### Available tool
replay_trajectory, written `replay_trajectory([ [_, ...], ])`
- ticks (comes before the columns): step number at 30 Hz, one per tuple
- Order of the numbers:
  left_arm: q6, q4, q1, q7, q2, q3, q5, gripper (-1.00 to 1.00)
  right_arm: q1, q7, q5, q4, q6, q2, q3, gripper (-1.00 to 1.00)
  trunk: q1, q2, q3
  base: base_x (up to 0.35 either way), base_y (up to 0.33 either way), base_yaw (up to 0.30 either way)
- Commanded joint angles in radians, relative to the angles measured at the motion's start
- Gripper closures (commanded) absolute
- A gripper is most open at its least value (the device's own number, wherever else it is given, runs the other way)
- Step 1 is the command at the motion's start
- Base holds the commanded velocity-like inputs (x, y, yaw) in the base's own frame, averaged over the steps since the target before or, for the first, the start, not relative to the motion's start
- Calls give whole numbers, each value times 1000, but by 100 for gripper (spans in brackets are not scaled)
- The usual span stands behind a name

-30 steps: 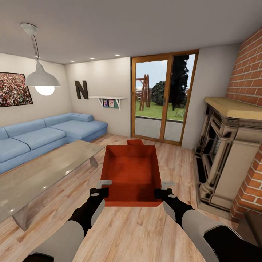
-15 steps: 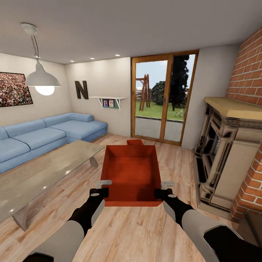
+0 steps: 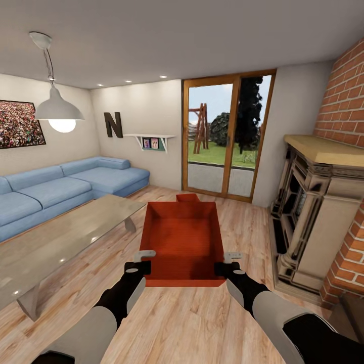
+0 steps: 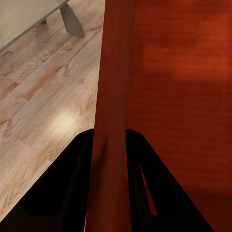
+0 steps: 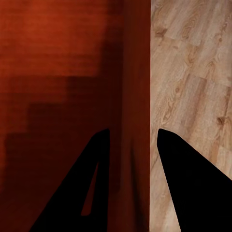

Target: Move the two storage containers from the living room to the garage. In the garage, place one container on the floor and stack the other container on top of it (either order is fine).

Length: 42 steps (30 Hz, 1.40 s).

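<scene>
Nothing has shifted: left gripper [image 3: 143, 261] and right gripper [image 3: 226, 263] each clamp a side wall of the storage container [image 3: 183, 237], held above the wood floor [image 3: 177, 323] beside the coffee table [image 3: 55, 242].

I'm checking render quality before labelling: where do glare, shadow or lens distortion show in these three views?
Head view: wide-angle stretch at the edges, soft sheen on the glass coffee table. Left wrist view: a bright glare patch on the wood floor beside the storage container wall. Right wrist view: a blocky, stepped shadow inside the container, and the fingers render as flat black.
</scene>
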Motion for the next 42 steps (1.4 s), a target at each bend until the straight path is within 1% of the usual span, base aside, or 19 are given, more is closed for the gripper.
replay_trajectory([
  [1,6,-5,-1,90,2,6,-21,100,0,-7,-13,11,-3,-5,-16,100,0,-1,0,0,0,0],
  [13,6,-5,-1,90,2,6,-21,100,0,-6,-13,11,-1,-5,-16,100,0,-1,0,0,0,0],
  [36,6,-5,-1,90,2,5,-21,100,0,-9,-13,9,-1,-5,-19,100,0,-1,0,0,0,263],
  [42,6,-5,-1,90,2,6,-21,100,0,-10,-13,9,-2,-5,-19,100,0,-1,4,0,0,238],
])
